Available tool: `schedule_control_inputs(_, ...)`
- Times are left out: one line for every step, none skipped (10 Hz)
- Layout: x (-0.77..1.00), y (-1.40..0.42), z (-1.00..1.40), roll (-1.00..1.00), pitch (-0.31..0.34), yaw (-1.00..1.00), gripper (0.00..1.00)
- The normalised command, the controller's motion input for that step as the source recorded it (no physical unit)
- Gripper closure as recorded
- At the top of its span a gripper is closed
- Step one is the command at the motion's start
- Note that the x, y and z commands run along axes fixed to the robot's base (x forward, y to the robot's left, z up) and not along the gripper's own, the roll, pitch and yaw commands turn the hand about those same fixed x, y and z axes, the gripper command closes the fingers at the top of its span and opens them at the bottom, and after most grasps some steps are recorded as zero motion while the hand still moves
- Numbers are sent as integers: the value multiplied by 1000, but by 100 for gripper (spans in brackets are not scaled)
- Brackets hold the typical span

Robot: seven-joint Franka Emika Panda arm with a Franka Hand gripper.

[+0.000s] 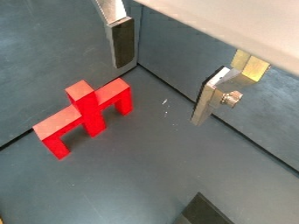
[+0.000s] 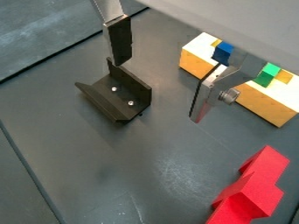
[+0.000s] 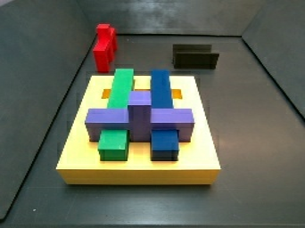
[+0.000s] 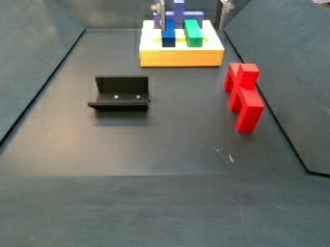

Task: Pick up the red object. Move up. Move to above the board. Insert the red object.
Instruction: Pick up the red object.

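The red object (image 1: 84, 114) lies on the dark floor, apart from my gripper, and a corner of it also shows in a wrist view (image 2: 251, 192). Both side views show the red object (image 3: 105, 46) (image 4: 244, 95) resting near the wall, off the board. The board (image 3: 143, 166) (image 4: 180, 56) is a yellow slab carrying a purple cross with green and blue bars; part of its yellow edge (image 2: 198, 59) shows in a wrist view. My gripper (image 1: 166, 74) (image 2: 163, 70) hangs open above bare floor, nothing between its fingers (image 1: 121, 42).
The dark fixture (image 2: 114, 94) (image 3: 195, 57) (image 4: 122, 94) stands on the floor well below the fingers. Grey walls enclose the floor on all sides, no wall close to the fingers.
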Motion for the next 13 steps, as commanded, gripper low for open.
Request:
schedule_control_inputs(0,0,-9,0,0,-17,0)
schedule_control_inputs(-131,0,-51,-6,-19,-314,0)
schedule_control_inputs(-260,0,-51,0,0,-603,0)
schedule_control_inputs(-246,0,-71,-6,-3,-803,0)
schedule_control_inputs(-214,0,-100,-47,-19,-891,0)
schedule_control_inputs(-171,0,-103,-73,-33,-906,0)
schedule_control_inputs(-166,0,-97,-66,-44,-914,0)
schedule_control_inputs(-151,0,-74,-47,-44,-931,0)
schedule_control_inputs(-146,0,-51,-24,-46,-951,0)
schedule_control_inputs(-146,0,-37,-13,-49,-960,0)
schedule_control_inputs(-151,0,-23,-4,-51,-960,0)
schedule_control_inputs(-154,0,-20,-6,-50,-957,0)
schedule_control_inputs(-177,0,-17,-7,-49,-940,0)
